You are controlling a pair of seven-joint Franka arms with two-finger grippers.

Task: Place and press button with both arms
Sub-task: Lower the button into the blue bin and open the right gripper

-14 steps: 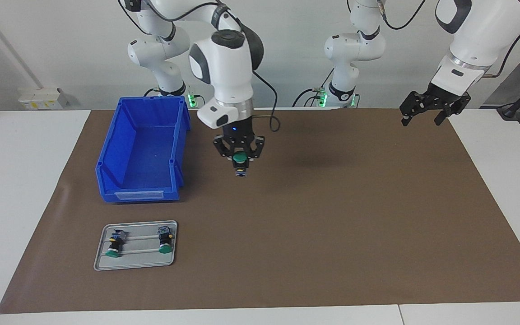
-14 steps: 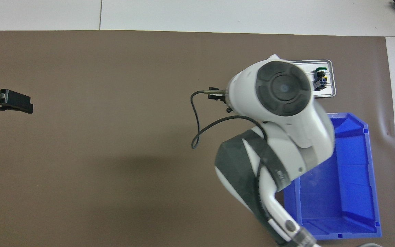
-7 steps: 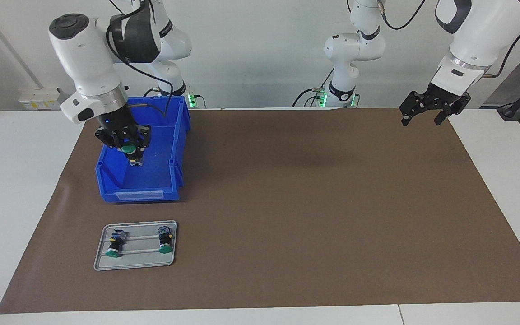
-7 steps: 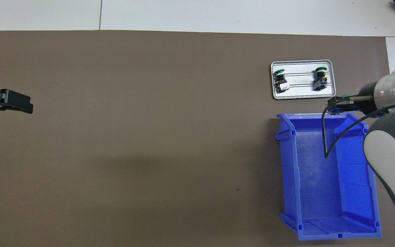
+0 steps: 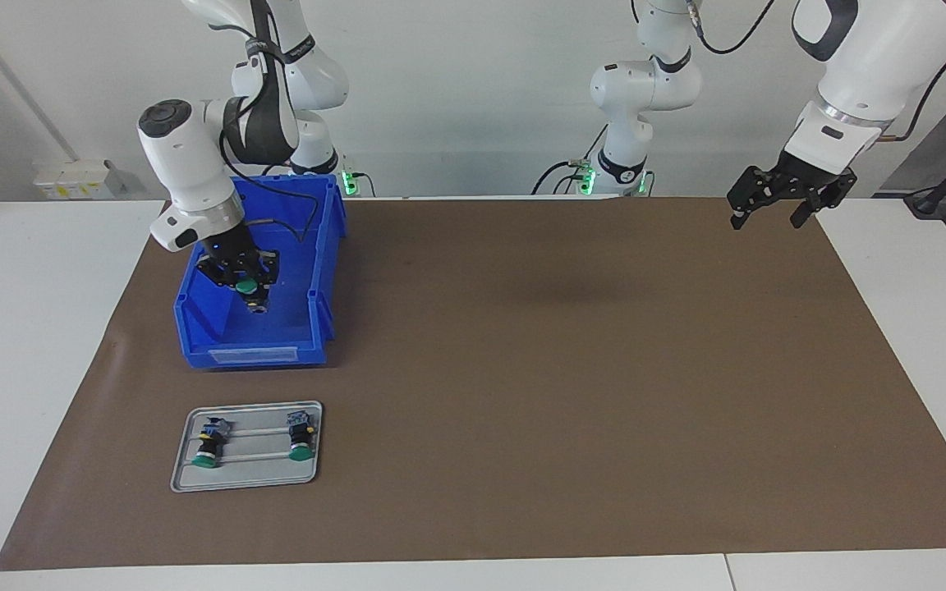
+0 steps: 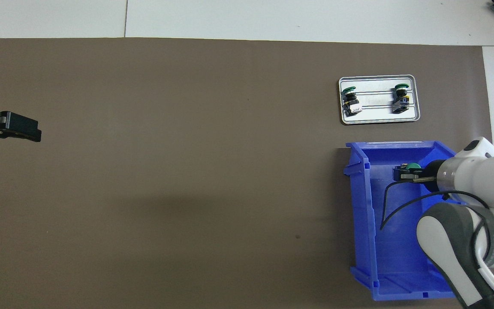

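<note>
Green button (image 5: 246,286) inside blue bin's (image 5: 194,324) walls

- The small push-button switch with round green cap, black body and grey-blue end block (image 5: 249,291) is hanging cap-up in the right gripper (image 5: 241,277), over the blue plastic bin (image 5: 202,328).
- Two like switches (image 5: 208,444) (image 5: 300,435) are lying on the grey metal tray (image 5: 181,480).

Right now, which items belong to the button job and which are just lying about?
In play:
- button, held by right gripper over blue bin
- left gripper, waiting over the mat's edge

Lying about:
- two spare buttons on grey tray
</note>
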